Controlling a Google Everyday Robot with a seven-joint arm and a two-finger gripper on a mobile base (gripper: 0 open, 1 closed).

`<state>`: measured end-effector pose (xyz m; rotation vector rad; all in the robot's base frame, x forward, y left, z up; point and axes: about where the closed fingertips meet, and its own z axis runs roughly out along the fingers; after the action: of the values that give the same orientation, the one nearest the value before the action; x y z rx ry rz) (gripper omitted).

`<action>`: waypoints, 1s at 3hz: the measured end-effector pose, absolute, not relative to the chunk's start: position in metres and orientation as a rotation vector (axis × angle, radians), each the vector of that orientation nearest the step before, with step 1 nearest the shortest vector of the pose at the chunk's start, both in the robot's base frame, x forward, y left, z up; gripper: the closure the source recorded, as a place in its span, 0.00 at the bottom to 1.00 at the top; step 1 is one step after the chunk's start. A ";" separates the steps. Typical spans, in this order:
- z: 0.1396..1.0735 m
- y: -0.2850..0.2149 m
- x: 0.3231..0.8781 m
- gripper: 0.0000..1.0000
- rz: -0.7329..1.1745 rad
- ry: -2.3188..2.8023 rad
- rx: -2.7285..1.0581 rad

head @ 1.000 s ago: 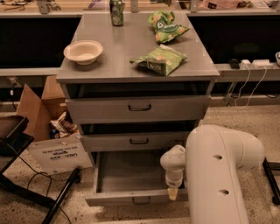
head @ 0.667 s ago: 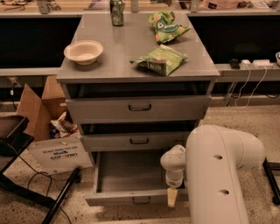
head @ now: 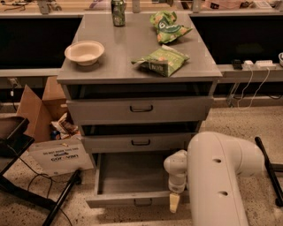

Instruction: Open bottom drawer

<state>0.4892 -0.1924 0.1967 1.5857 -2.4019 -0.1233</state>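
The bottom drawer of the grey cabinet stands pulled out, showing its plain grey tray inside. Its small dark loop handle sits at the centre of the low front. My gripper hangs from the white arm at the drawer's right front corner, pointing down, just right of the handle. A pale fingertip shows over the drawer front. The middle drawer and top drawer above are slightly ajar.
On the cabinet top are a cream bowl, two green snack bags and a can. A cardboard box and a white bag lie left of the cabinet. Black stand legs cross the floor at left.
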 end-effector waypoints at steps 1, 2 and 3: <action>0.175 -0.205 0.460 0.46 -0.213 -2.395 1.480; 0.181 -0.209 0.448 0.69 -0.210 -2.396 1.443; 0.237 -0.251 0.438 0.99 -0.088 -2.505 1.314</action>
<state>0.4381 -0.2514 0.2372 1.3144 -2.5054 -0.0877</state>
